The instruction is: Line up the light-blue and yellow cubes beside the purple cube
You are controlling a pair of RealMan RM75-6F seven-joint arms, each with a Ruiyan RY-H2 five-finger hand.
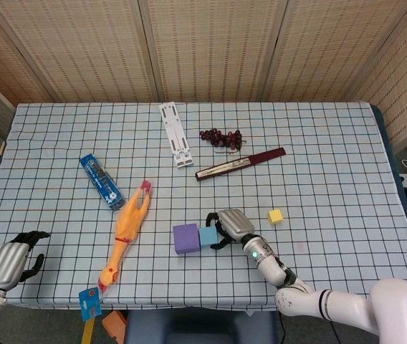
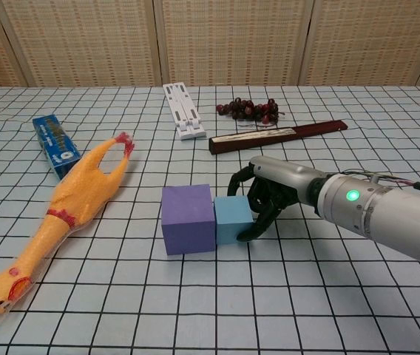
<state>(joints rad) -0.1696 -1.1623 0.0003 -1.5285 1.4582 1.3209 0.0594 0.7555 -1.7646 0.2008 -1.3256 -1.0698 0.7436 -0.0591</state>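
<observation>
The purple cube (image 1: pixel 186 238) (image 2: pixel 187 219) stands on the checked cloth near the front. The light-blue cube (image 1: pixel 208 236) (image 2: pixel 233 220) sits flush against its right side. My right hand (image 1: pixel 233 225) (image 2: pixel 275 192) wraps around the light-blue cube's right side, with the fingers behind it and the thumb at its front corner. The small yellow cube (image 1: pixel 275 216) lies alone to the right of that hand; the chest view does not show it. My left hand (image 1: pixel 11 261) rests at the front left edge, holding nothing, with its fingers apart.
A yellow rubber chicken (image 1: pixel 126 235) (image 2: pixel 66 214) lies left of the purple cube. Further back are a blue packet (image 1: pixel 102 180) (image 2: pixel 56 144), a white folding stand (image 1: pixel 175 133) (image 2: pixel 183 110), a bunch of grapes (image 1: pixel 221 137) (image 2: pixel 248 109) and a dark red closed fan (image 1: pixel 240 163) (image 2: pixel 278 136).
</observation>
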